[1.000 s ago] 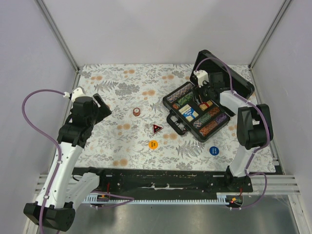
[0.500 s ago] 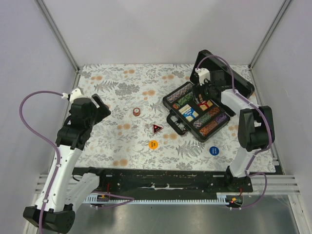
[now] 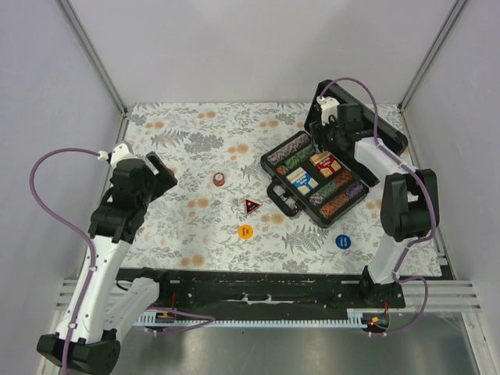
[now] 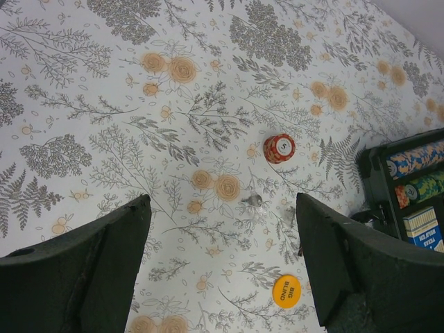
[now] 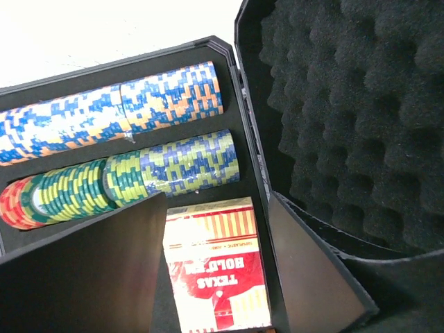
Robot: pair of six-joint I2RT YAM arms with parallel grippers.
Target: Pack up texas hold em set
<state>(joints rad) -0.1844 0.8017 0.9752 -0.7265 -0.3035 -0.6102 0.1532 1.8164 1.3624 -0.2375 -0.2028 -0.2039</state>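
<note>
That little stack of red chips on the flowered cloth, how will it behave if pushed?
The red chip stack looks short and lies flat, so tipping or rolling seems unlikely. If its chips are loose, a push may scatter them.

Red card deck (image 5: 216,277) betw. gripper fingers (image 5: 90,277), chip rows (image 5: 173,166) above, foam lid (image 5: 347,104) rt.

Decks (image 3: 324,162) lie in the case (image 3: 279,194); chip stack (image 3: 219,179) left of it.

1 case (image 3: 283,197); 2 decks: red deck (image 3: 324,162), blue deck (image 3: 303,180); 2 discs: yellow disc (image 3: 245,231), blue disc (image 3: 342,241); 1 red triangle (image 3: 250,206); 1 loose chip stack (image 3: 219,179).
</note>
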